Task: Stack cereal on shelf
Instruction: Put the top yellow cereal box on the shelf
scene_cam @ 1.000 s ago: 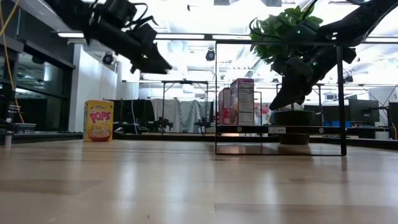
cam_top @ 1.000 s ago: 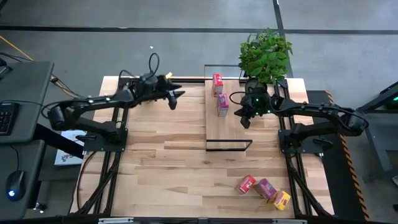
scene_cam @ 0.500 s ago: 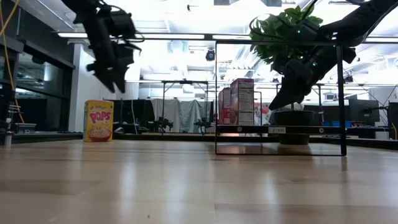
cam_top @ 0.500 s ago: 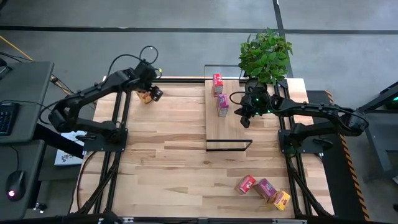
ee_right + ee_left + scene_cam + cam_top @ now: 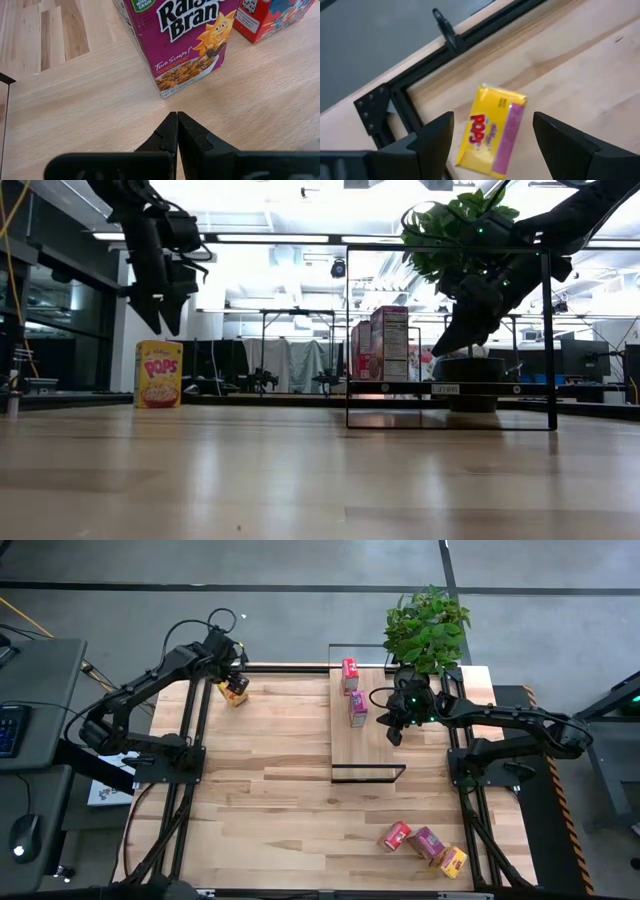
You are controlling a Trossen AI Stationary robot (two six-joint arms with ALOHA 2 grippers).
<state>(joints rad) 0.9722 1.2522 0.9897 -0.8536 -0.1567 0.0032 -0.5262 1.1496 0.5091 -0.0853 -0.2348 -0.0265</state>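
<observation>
The left tool [image 5: 232, 683] has swung to the counter's [image 5: 260, 790] far-left corner, fingers wide above the yellow box [image 5: 235, 692], so that pick-up looks imminent.

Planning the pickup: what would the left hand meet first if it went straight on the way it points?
Most likely the yellow cereal box: the open left hand points down at it, fingers either side, on the tabletop. The gap is unclear.

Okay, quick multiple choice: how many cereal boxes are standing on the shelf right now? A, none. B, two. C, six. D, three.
B: the high view shows only a red box and a pink-purple box on the shelf; three more lie at the table's near edge and a yellow box sits below the left gripper.
</observation>
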